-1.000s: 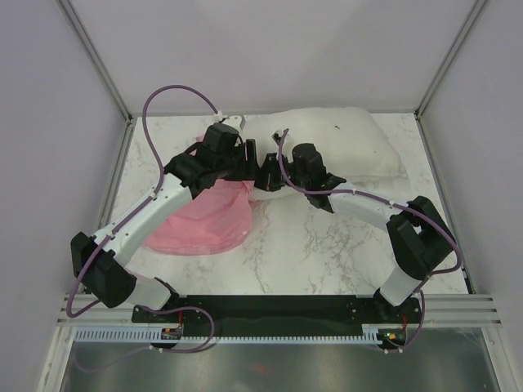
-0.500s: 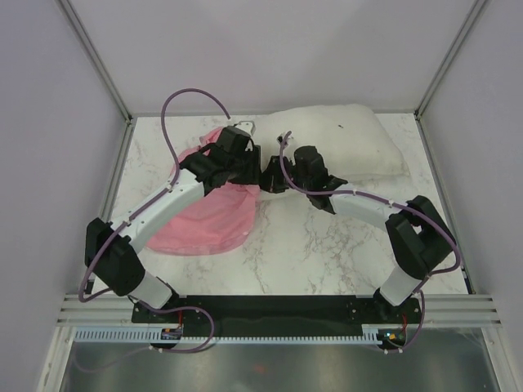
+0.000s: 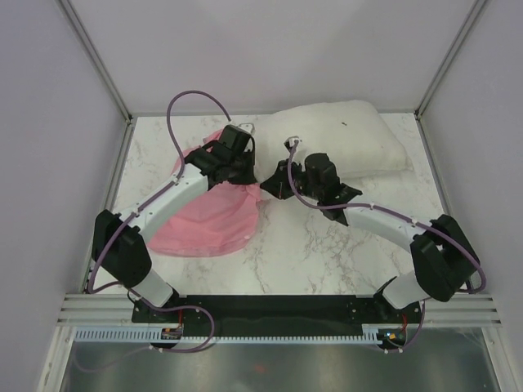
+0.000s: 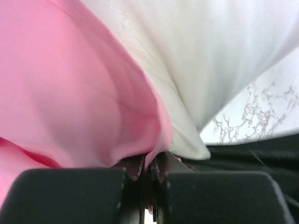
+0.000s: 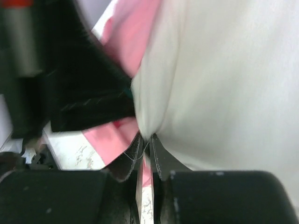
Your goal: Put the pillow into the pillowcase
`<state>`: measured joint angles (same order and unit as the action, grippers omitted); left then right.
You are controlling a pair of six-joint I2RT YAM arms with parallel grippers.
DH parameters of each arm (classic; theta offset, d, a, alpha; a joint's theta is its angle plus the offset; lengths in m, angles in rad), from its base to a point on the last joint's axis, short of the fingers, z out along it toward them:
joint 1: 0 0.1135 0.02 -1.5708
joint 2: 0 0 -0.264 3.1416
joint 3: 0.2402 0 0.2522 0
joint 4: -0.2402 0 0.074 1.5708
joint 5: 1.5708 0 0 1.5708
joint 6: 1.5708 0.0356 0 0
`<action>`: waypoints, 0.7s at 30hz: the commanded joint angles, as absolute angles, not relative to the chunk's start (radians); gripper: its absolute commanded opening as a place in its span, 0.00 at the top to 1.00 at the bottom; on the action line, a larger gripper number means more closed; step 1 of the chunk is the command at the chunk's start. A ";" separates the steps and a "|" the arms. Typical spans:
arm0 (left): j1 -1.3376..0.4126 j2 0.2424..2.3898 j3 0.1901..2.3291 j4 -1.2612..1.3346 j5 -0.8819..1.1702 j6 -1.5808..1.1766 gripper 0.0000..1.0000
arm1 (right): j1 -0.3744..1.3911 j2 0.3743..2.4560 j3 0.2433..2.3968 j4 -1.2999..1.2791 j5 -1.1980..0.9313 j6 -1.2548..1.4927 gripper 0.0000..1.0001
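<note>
Marble worktop [image 3: 310,245], grey walls [image 3: 49,98]; left fingers [image 4: 133,168] pinch pillowcase [image 3: 204,216], right fingers [image 5: 126,165] pinch pillow [image 3: 343,139]; pinch points hidden from above.

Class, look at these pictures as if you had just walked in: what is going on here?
Two robot arms are handling bedding on a marble table. The left gripper is shut on an edge of the pink pillowcase. Right beside it, the right gripper pinches a corner of the white pillow. Nearly all of the pillow lies outside the case, toward the far right, so it is not yet inside.
</note>
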<state>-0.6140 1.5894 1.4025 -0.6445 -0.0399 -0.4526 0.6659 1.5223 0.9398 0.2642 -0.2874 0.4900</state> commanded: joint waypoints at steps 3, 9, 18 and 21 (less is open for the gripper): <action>-0.514 1.597 1.399 -0.592 -0.137 -0.426 0.98 | 0.713 1.293 0.890 0.321 -0.359 0.417 0.77; -0.506 1.603 1.425 -0.595 -0.115 -0.423 0.98 | 0.713 1.131 0.724 0.282 -0.218 0.431 0.45; -0.506 1.588 1.463 -0.603 -0.057 -0.433 0.98 | 0.713 1.189 0.476 0.440 -0.012 0.714 0.37; -0.506 1.579 1.477 -0.609 -0.029 -0.439 0.98 | 0.735 1.316 0.463 0.588 0.027 0.833 0.36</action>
<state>-0.5034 1.5963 1.4178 -0.6437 -0.0719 -0.4515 0.7189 1.2385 0.4648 0.3725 -0.0597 0.6807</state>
